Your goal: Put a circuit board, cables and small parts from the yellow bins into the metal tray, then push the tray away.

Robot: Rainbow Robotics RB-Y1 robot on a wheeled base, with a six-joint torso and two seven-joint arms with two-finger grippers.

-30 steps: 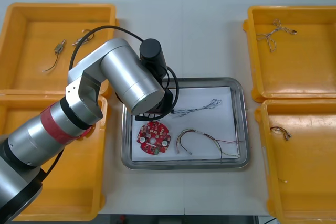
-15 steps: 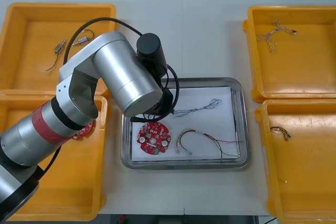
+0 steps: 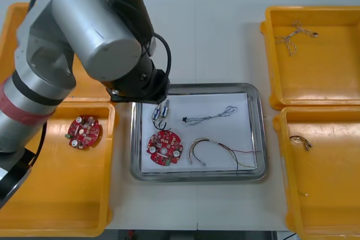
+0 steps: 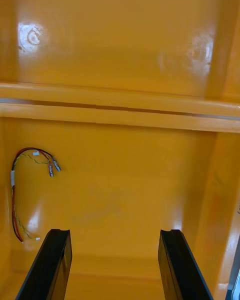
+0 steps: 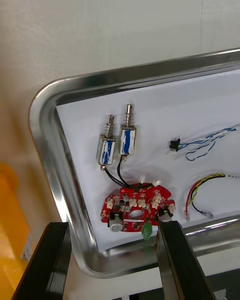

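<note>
The metal tray [image 3: 256, 133], white inside, sits mid-table. In it lie a round red circuit board [image 3: 165, 147], two small metal parts [image 3: 160, 110] joined by a black lead, a blue and white cable [image 3: 211, 117] and a red and yellow cable [image 3: 220, 150]. My left arm [image 3: 84, 32] rises over the tray's far left corner. My left gripper [image 5: 115, 262] hangs open above the tray's rim [image 5: 45, 130], with the small metal parts [image 5: 118, 145] and circuit board [image 5: 134, 212] beyond its fingers. My right gripper [image 4: 114, 265] stands open high above a bin, holding nothing.
Another circuit board [image 3: 84, 131] lies in the near left yellow bin [image 3: 67, 206]. The far right bin [image 3: 315, 88] holds a cable [image 3: 292, 35], and the near right bin [image 3: 332, 195] holds a red and yellow cable [image 3: 301, 141], which is below my right fingers [image 4: 25, 190].
My left arm has lifted up and swung back to the left, away from the tray. That uncovers the small metal parts in the tray and the board in the near left bin.
</note>
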